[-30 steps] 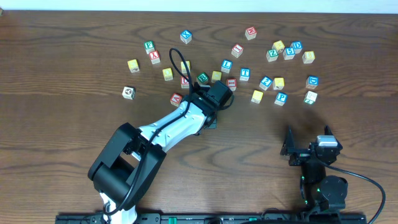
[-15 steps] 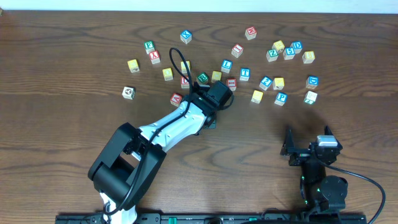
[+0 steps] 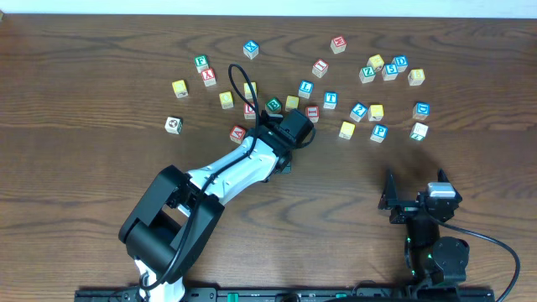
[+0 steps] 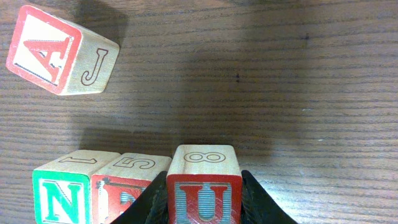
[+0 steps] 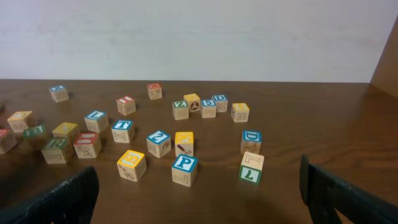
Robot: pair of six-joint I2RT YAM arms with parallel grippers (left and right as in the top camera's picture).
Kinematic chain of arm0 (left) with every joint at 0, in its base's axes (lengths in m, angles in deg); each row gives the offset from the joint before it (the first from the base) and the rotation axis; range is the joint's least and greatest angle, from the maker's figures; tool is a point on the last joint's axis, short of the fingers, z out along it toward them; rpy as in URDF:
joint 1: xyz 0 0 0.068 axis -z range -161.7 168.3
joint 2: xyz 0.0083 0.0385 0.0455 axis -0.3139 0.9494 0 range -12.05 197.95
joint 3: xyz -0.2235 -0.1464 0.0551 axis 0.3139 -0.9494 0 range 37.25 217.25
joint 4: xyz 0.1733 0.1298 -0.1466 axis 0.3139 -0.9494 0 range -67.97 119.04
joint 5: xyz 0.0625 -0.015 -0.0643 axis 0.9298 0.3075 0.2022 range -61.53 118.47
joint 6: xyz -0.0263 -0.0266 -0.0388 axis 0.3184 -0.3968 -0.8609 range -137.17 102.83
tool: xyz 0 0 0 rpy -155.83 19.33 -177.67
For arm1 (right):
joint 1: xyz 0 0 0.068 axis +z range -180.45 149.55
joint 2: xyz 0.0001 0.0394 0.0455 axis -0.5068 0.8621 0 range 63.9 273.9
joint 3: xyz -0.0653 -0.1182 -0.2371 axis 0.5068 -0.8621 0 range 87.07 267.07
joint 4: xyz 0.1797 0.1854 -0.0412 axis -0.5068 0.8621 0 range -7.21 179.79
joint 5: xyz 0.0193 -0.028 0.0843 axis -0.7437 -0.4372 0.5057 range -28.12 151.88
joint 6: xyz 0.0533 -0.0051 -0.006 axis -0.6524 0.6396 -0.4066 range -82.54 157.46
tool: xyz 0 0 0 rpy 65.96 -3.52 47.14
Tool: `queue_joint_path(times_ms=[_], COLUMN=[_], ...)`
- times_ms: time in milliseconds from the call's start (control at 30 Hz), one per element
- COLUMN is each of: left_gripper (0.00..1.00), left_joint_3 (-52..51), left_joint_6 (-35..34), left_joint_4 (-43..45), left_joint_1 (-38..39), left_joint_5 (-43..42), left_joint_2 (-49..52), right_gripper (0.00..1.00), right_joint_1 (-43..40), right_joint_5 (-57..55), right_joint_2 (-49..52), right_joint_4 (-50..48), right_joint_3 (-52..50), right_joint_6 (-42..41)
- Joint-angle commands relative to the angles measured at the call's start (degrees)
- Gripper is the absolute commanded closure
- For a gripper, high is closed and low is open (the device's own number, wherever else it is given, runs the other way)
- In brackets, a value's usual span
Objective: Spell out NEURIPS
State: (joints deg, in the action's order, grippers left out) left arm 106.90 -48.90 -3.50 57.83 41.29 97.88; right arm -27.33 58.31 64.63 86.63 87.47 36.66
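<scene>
In the left wrist view my left gripper (image 4: 204,182) is shut on the red U cube (image 4: 204,200), one black finger on each side of it. The U stands at the right end of a row, beside a red E cube (image 4: 124,198) and a green N cube (image 4: 62,199). The overhead view hides this row under the left arm (image 3: 252,155). My right gripper (image 5: 199,199) (image 3: 415,186) stands open and empty near the front right. Ahead of it sit the blue P cube (image 5: 185,165) (image 3: 379,132) and the yellow-faced S cube (image 5: 131,160) (image 3: 346,129).
A tilted red A cube (image 4: 53,51) lies beyond the row. Several more cubes are scattered across the far half of the table, among them a green L (image 5: 251,171), a blue T (image 5: 122,127) and a blue L (image 5: 96,118).
</scene>
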Motion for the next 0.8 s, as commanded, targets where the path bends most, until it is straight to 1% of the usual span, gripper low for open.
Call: queue_joint_path(times_ms=[0,433,767], left_gripper=[0.92,0.92,0.93], left_joint_3=[-1.8,-1.8,-1.8], left_joint_6=[-0.5,-0.5,-0.5], left_joint_4=[-0.4,-0.4,-0.4], left_joint_1=[-0.2,-0.2,-0.2], left_joint_5=[1.4,1.1,-2.4], left_joint_2=[1.2,1.2,1.2], right_gripper=[0.01,0.01,0.01], right_joint_1=[-0.4,-0.4,-0.4], right_joint_5=[0.1,0.1,0.1], right_joint_2=[-0.2,-0.2,-0.2], right_joint_4=[0.2,0.2,0.2], right_joint_3=[-0.1,-0.1,-0.1], right_joint_6=[0.5,0.5,0.5])
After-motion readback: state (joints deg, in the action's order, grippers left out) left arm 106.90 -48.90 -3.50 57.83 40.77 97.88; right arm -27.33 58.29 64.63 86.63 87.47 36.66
